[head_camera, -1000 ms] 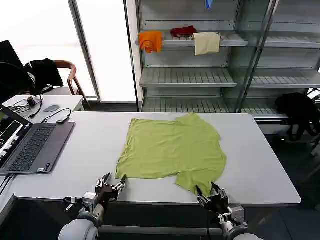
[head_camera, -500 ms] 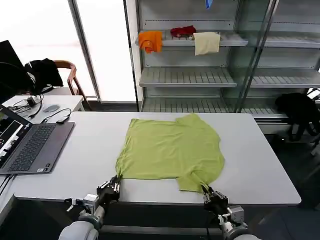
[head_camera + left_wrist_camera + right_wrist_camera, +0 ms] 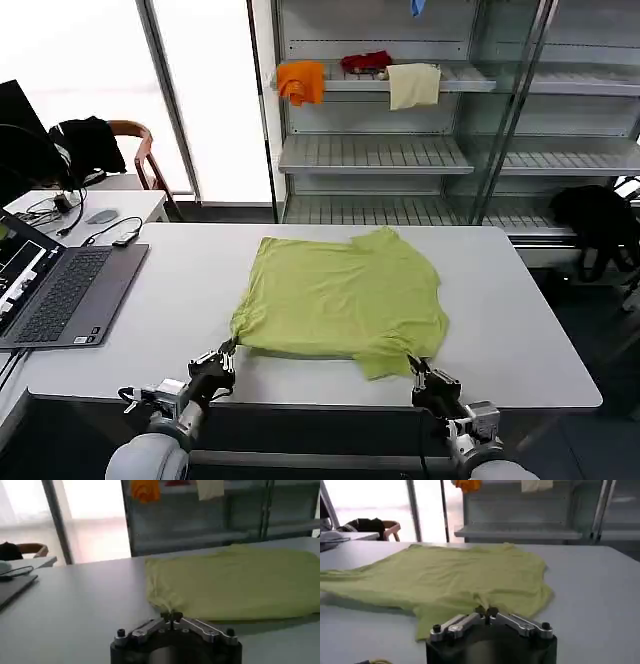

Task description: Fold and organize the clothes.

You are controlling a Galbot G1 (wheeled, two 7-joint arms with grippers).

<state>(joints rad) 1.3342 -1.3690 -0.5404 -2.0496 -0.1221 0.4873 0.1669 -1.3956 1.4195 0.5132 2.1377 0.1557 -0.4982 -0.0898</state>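
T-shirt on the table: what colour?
The T-shirt is plain lime yellow-green; clearest in the head view.

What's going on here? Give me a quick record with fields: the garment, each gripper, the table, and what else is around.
garment: lime T-shirt, spread flat, near edge bunched
left gripper: shut on the T-shirt's near left corner
right gripper: shut on the T-shirt's near right corner
table: white table
beside: open laptop on the robot's left
behind: shelf rack with orange, red and cream cloths
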